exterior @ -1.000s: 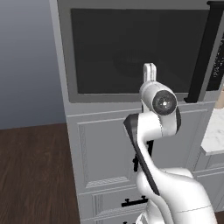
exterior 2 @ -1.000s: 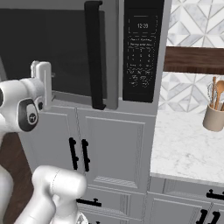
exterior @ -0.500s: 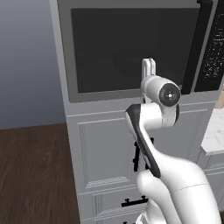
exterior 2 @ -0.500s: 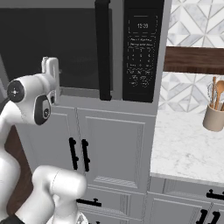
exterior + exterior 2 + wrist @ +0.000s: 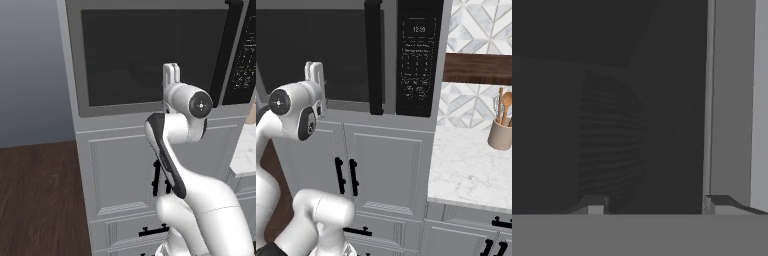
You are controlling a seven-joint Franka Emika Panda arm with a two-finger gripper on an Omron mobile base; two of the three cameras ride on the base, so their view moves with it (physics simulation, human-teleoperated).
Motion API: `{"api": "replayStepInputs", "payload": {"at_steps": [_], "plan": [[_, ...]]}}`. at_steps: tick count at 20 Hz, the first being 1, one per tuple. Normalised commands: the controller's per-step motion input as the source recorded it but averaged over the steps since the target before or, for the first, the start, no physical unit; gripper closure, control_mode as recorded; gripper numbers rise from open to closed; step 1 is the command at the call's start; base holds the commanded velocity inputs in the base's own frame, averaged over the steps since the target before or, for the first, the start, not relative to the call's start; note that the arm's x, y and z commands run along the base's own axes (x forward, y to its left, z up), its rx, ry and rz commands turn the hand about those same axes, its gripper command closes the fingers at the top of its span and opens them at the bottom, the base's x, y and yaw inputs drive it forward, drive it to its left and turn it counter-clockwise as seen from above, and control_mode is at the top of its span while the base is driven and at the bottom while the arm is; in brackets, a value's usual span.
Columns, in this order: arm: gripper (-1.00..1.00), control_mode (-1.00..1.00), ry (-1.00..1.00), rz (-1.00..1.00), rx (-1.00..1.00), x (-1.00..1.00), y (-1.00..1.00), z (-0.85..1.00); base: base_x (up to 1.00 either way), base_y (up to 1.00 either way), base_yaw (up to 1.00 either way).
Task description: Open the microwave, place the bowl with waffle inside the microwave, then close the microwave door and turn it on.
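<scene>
Since a second ago our wrist has swung right across the door glass, toward the handle. Nearest us the pincer [image 5: 654, 205] has its tips standing apart, nothing between them. Behind the shut microwave door [image 5: 150, 55] we make out the striped bowl [image 5: 612, 145] inside the microwave [image 5: 406, 55], so we figure the start button comes next.

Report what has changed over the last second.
The arm pressed forward and a little to its right, swinging the microwave door the last bit toward shut. The door's handle now stands close beside the button panel. The jaws of the gripper are apart and hold nothing. The button panel, cabinets and utensil crock stayed put.
</scene>
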Motion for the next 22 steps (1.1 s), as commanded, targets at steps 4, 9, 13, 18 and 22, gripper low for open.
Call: {"api": "replayStepInputs", "payload": {"at_steps": [4, 9, 13, 18, 22], "plan": [[-1.00, -1.00, -0.04, 0.00, -0.03, -0.19, -0.01, 0.06, 0.00, 0.00, 0.00], [-1.00, -1.00, -0.04, 0.00, -0.19, -0.71, -0.16, 0.49, 0.00, 0.00, 0.00], [-1.00, -1.00, 0.00, -0.03, -0.27, -0.74, -0.28, 0.32, 0.00, 0.00, 0.00], [-1.00, -1.00, 0.00, -0.03, -0.29, -0.65, -0.39, 0.28, 0.00, 0.00, 0.00], [-1.00, -1.00, 0.00, -0.01, -0.29, -0.45, -0.46, 0.35, 0.00, 0.00, 0.00]]}}
